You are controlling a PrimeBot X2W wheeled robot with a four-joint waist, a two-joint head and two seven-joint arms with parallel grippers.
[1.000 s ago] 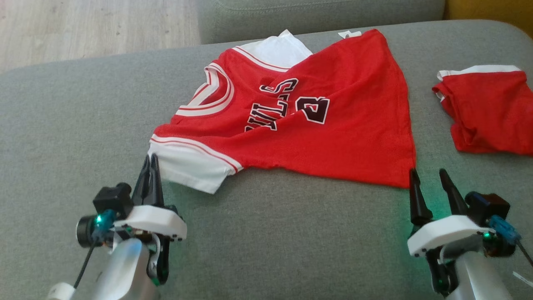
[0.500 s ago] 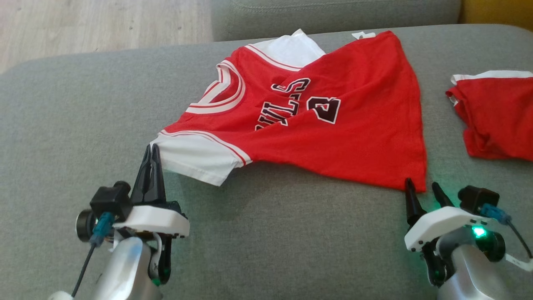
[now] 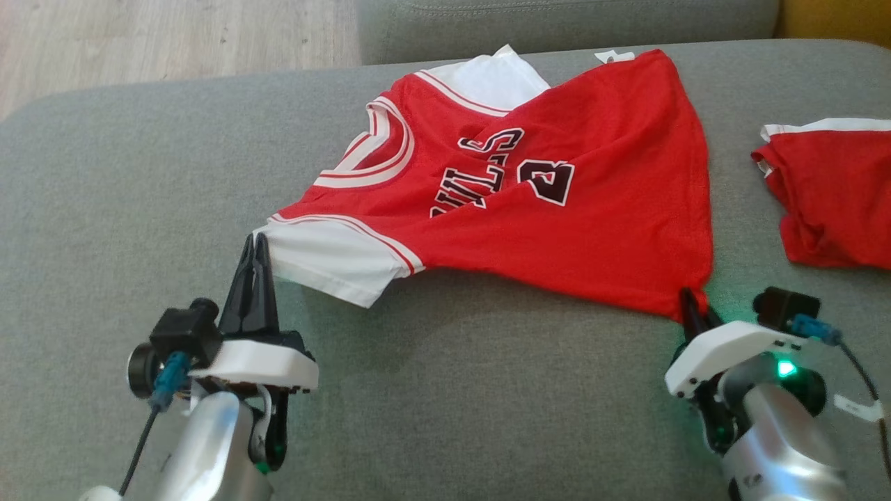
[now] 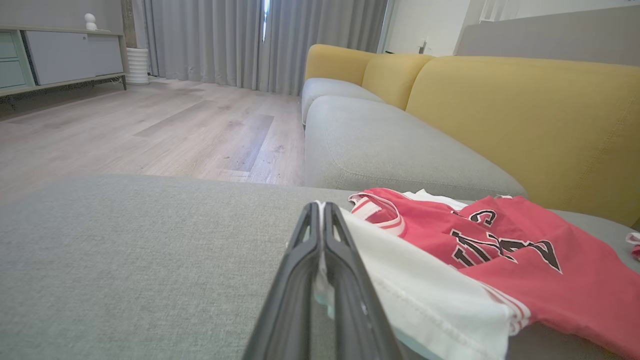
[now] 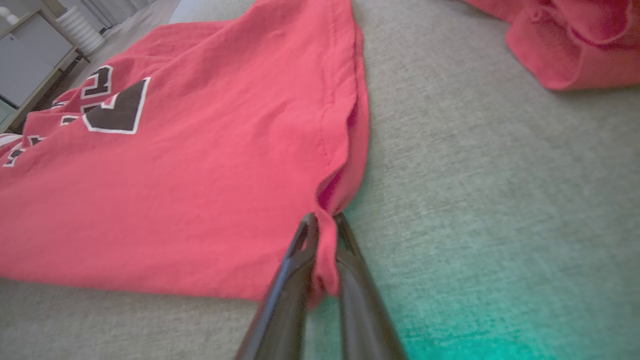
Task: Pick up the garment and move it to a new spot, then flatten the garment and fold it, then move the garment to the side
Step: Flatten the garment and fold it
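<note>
Our head camera looks steeply down over the whole shirt [image 3: 592, 229] on the sofa [image 3: 125, 174]. Our wrist cameras skim low, close to opposite shirt corners.

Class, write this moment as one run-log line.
left claw: shut on red-and-white basketball jersey sleeve; right claw: closing on jersey hem corner; jersey: creased on grey sofa cushion

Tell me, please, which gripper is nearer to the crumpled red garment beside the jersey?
Right. The right gripper, closing on the jersey hem, is a short gap from the garment; the left gripper, shut on the sleeve, is across the whole jersey.
</note>
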